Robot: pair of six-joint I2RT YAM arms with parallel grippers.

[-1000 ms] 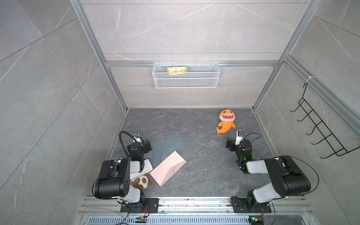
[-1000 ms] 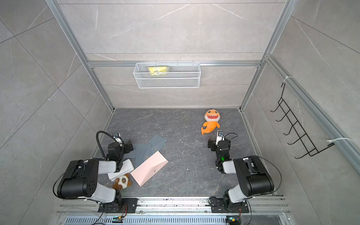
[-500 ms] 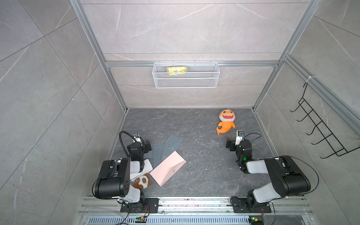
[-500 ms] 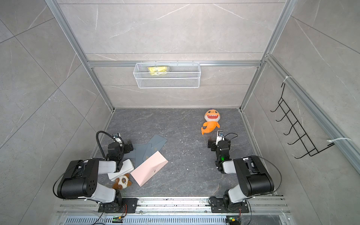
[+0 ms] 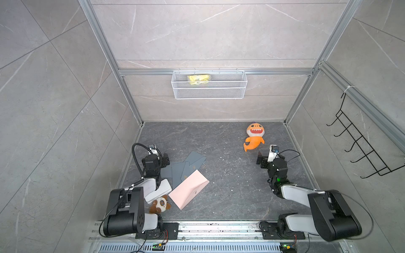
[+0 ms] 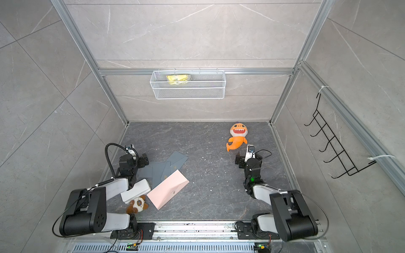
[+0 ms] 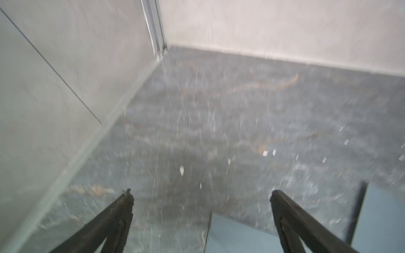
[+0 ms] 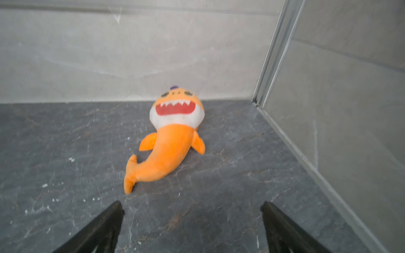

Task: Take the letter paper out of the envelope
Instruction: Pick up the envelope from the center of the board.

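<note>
A flat pink rectangle [image 5: 189, 189] [image 6: 168, 189] lies on the dark floor near the left arm. It overlaps several grey-blue flat pieces [image 5: 186, 165] [image 6: 166, 166] fanned out behind it. Which is the envelope and which the letter paper, I cannot tell. My left gripper [image 5: 161, 158] [image 6: 141, 158] [image 7: 201, 193] is open and holds nothing. It hovers at the left edge of the grey-blue pieces, and a corner of one [image 7: 236, 234] shows between its fingers. Far to the right, my right gripper [image 5: 270, 158] [image 6: 247, 159] [image 8: 192, 206] is open over bare floor.
An orange shark plush [image 5: 254, 138] [image 8: 173, 142] lies just ahead of the right gripper. A small brown-and-white plush [image 5: 160, 204] sits by the left arm's base. A wire basket [image 5: 209, 92] hangs on the back wall and a black hook rack [image 5: 361, 151] on the right wall.
</note>
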